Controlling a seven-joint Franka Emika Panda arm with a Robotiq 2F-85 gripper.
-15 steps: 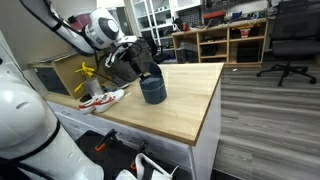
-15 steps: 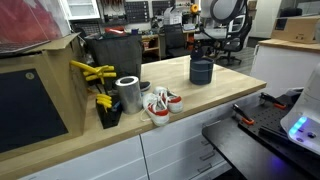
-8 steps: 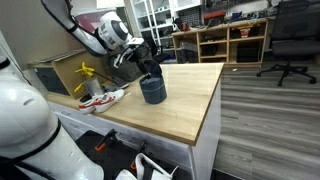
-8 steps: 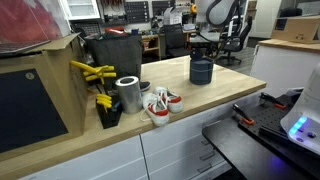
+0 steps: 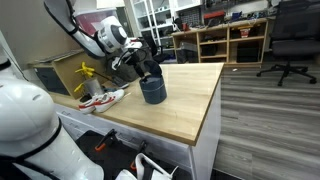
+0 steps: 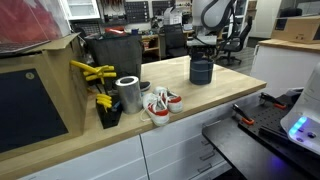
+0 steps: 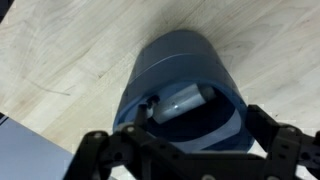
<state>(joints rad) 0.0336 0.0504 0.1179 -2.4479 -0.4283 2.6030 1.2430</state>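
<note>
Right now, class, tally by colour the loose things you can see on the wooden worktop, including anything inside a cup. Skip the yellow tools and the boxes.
Dark blue: 1, the blue cup under the open gripper
Silver: 1, the silver can
Red and white: 2, the red-and-white shoes
Pale: 1, the pale tube inside the blue cup
Total: 5

A workshop lab: parts shelves point(image 5: 235, 42), office chairs point(image 5: 290, 42), wooden workbench point(image 5: 190, 100).
</note>
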